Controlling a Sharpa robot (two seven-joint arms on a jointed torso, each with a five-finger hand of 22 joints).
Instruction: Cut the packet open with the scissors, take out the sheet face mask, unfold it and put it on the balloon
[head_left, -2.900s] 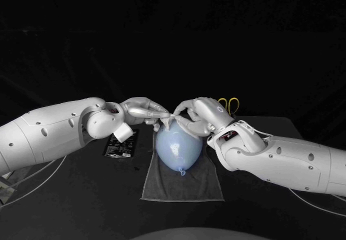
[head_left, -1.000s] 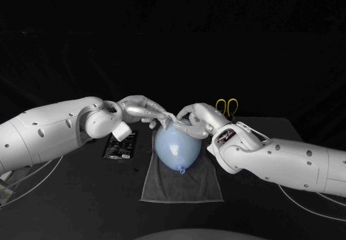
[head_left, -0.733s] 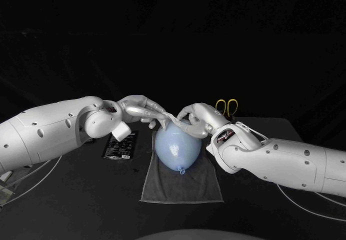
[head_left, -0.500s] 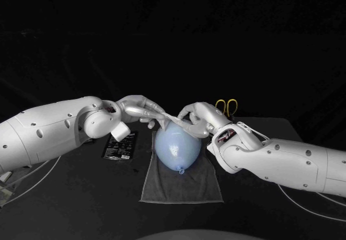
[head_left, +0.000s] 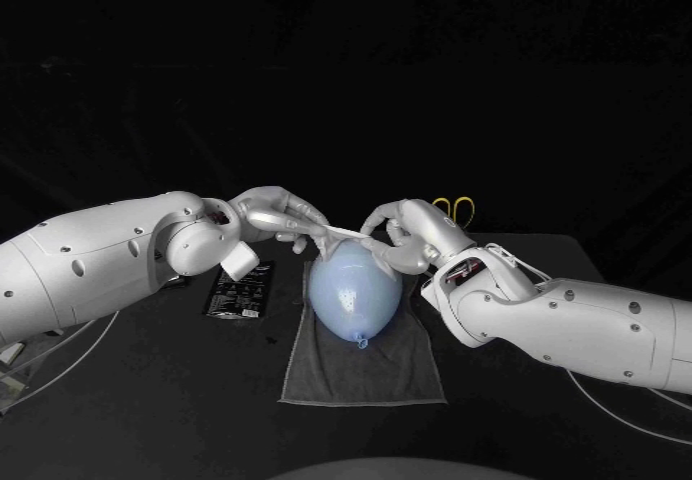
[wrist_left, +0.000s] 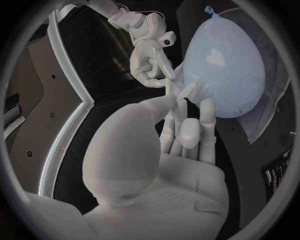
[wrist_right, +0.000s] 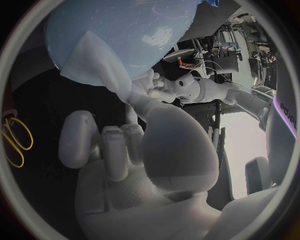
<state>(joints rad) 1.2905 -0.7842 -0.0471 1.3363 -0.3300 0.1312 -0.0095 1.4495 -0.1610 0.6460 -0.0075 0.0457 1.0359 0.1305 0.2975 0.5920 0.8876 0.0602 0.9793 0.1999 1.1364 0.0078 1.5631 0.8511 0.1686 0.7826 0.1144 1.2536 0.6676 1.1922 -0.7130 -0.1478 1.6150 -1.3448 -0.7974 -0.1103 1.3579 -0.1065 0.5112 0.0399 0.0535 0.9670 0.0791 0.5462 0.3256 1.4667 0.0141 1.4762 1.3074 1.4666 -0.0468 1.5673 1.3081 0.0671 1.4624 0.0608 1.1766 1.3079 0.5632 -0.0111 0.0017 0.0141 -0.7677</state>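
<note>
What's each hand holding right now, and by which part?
The sheet face mask, stretched across the balloon's wide end: the left hand pinches one end, the right hand the other.

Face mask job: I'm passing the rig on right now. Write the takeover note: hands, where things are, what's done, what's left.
Hands: the left hand pinches one end of the sheet face mask and the right hand pinches the other, with the mask stretched between them over the far end of the balloon.
Things: the balloon lies on a grey towel, knot toward the robot. The packet lies on the table on the left arm's side of the towel. The scissors are behind the right hand.
Done: mask out of the packet, part of it on the balloon.
Left: spread it over the balloon, let go.
</note>
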